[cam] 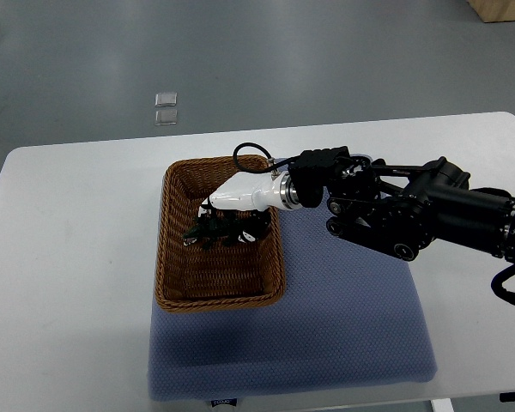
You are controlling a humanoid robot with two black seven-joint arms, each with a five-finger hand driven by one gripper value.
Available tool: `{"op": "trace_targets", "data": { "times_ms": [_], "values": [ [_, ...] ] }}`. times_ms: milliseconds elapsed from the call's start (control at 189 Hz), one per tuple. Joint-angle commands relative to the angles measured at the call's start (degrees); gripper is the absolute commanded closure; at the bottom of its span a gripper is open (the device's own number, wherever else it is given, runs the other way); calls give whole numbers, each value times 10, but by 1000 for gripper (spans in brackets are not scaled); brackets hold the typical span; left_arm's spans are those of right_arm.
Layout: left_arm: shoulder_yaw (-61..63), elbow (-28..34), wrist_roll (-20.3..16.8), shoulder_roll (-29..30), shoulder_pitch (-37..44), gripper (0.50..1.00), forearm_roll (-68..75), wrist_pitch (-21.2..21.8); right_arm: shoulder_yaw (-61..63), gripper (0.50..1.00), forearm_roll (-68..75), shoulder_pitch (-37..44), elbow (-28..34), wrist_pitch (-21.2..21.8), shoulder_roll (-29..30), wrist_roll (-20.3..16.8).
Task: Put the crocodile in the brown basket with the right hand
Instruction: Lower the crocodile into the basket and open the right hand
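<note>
I see the white table (69,223), a blue mat (343,326) across its lower right, and the brown basket (219,302) at frame centre. The right hand (238,206) is inside the basket, fingers curled around the dark crocodile (197,233).

So the right arm (429,210) is sticking in from the right edge and stretching out leftward, elbow bending low. The wrist (283,194) is tipping down a bit, and the white-backed right hand (239,204) is hanging palm-down, pointing left.
</note>
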Motion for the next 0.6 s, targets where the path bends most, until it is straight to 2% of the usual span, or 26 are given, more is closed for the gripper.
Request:
{"op": "trace_targets", "data": {
  "times_ms": [0, 64, 159, 270, 594],
  "values": [
    [0, 0, 0, 0, 0, 500, 0, 0, 1, 787, 1, -2, 0, 0, 0, 0],
    [0, 0, 0, 0, 0, 500, 0, 0, 1, 748, 1, -2, 0, 0, -1, 0],
    [0, 0, 0, 0, 0, 500, 0, 0, 2, 742, 1, -1, 1, 0, -2, 0],
    [0, 0, 0, 0, 0, 500, 0, 0, 2, 673, 2, -1, 1, 1, -2, 0],
    [0, 0, 0, 0, 0, 500, 0, 0, 15, 642, 12, 19, 6, 1, -14, 5]
  ]
}}
